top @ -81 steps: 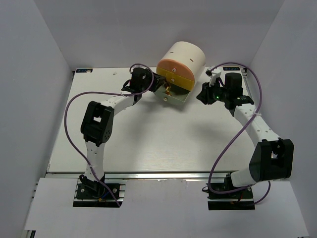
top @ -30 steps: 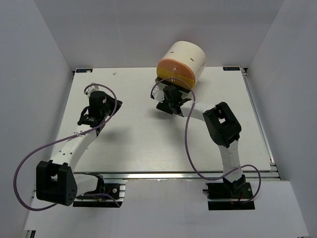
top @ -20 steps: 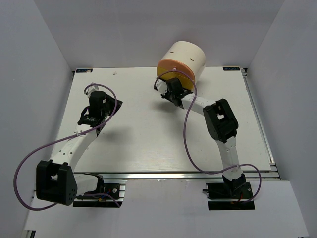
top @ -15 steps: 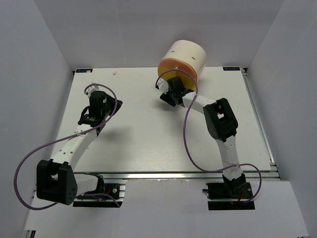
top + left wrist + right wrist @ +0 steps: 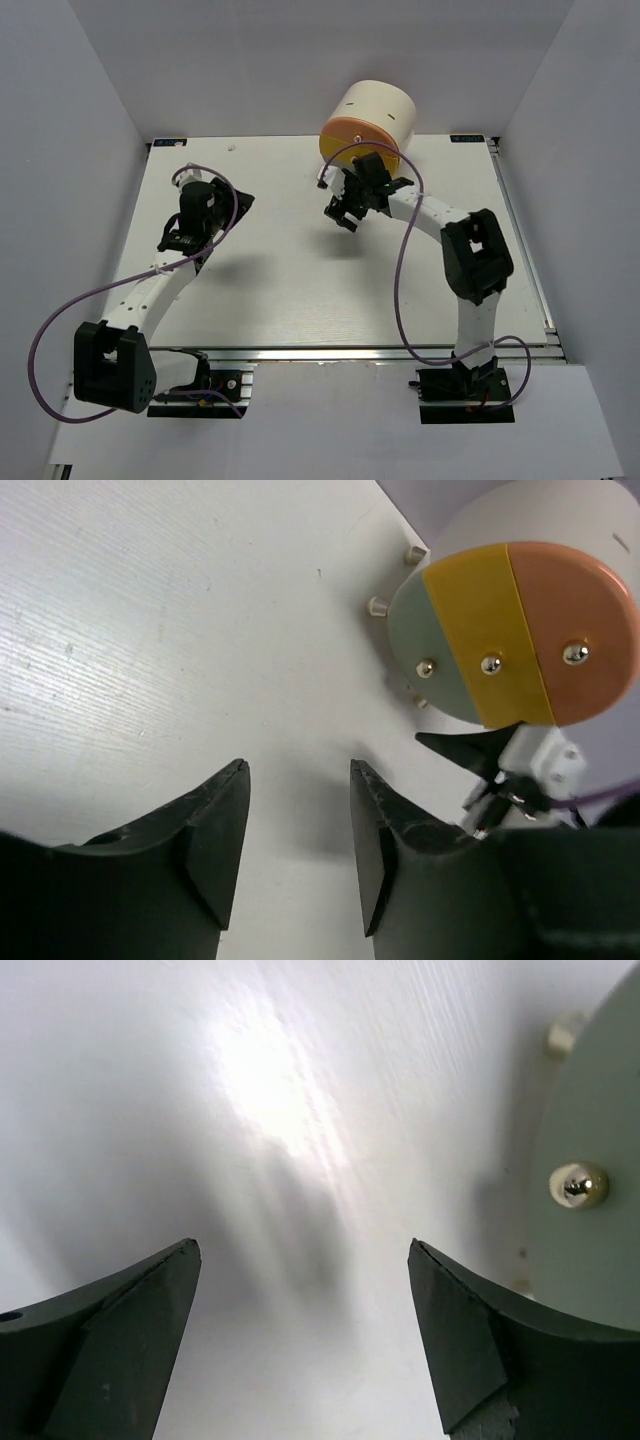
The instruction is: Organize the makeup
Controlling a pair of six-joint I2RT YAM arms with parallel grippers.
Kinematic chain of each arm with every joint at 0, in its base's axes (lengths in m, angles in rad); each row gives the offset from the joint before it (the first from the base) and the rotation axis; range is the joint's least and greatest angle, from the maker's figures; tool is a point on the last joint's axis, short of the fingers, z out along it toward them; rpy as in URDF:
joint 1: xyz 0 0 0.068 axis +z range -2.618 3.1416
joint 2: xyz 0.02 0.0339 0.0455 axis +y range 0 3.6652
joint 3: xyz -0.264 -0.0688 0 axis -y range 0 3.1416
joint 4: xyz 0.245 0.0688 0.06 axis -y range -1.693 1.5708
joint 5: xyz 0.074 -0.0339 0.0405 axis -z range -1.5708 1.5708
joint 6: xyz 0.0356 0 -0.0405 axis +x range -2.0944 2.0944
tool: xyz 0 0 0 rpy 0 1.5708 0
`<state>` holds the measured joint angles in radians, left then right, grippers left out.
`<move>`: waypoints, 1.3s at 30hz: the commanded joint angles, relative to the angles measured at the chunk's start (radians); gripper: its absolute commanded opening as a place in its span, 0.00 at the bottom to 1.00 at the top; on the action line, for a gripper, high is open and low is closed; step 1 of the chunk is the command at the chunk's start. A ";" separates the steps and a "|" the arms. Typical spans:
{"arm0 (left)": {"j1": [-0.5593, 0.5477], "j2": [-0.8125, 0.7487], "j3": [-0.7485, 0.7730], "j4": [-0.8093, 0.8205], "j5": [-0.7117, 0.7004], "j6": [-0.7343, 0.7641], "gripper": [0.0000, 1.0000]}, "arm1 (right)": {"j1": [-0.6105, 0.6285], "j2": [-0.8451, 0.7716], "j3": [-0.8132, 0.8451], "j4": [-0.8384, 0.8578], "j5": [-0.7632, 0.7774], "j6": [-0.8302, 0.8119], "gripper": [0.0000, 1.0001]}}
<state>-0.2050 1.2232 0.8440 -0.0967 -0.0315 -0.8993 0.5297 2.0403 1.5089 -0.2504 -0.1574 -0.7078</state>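
A cream cylinder (image 5: 375, 105) stands at the far edge of a white counter (image 5: 300, 290), its round face of green, yellow and orange drawers shut and turned toward the arms. The right tool (image 5: 345, 212) hovers just before that face beside the green drawer's knob (image 5: 578, 1185), jaws wide apart and empty. The left tool (image 5: 297, 800) is well to the left, jaws partly apart, gripping nothing; where the makeup is I cannot tell.

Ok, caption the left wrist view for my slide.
Open, empty left gripper above the white table, facing the cream cylinder with green, yellow and orange drawer fronts.
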 commanded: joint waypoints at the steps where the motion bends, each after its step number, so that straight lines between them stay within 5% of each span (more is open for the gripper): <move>1: 0.001 -0.004 0.009 0.055 0.041 0.056 0.57 | -0.008 -0.182 -0.038 -0.036 -0.275 0.107 0.89; 2: 0.001 -0.007 0.009 0.064 0.065 0.077 0.65 | -0.019 -0.212 -0.064 -0.032 -0.328 0.148 0.89; 4: 0.001 -0.016 0.006 0.089 0.081 0.100 0.96 | -0.028 -0.291 -0.085 -0.021 -0.353 0.252 0.89; 5: 0.001 -0.021 0.004 0.103 0.085 0.106 0.98 | -0.034 -0.317 -0.117 -0.007 -0.340 0.287 0.89; 12: 0.001 -0.030 -0.006 0.156 0.133 0.155 0.98 | -0.143 -0.508 -0.170 0.002 -0.297 0.491 0.89; 23: 0.000 -0.068 -0.003 0.154 0.174 0.209 0.98 | -0.410 -0.566 -0.207 -0.073 -0.335 0.663 0.89; 31: 0.001 -0.120 -0.017 0.137 0.179 0.231 0.98 | -0.438 -0.643 -0.271 -0.013 -0.123 0.714 0.89; 39: 0.001 -0.160 -0.040 0.132 0.179 0.224 0.98 | -0.439 -0.713 -0.341 -0.004 -0.116 0.714 0.89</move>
<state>-0.2047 1.1007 0.8120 0.0517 0.1341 -0.6876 0.0917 1.3602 1.1984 -0.2848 -0.2943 -0.0055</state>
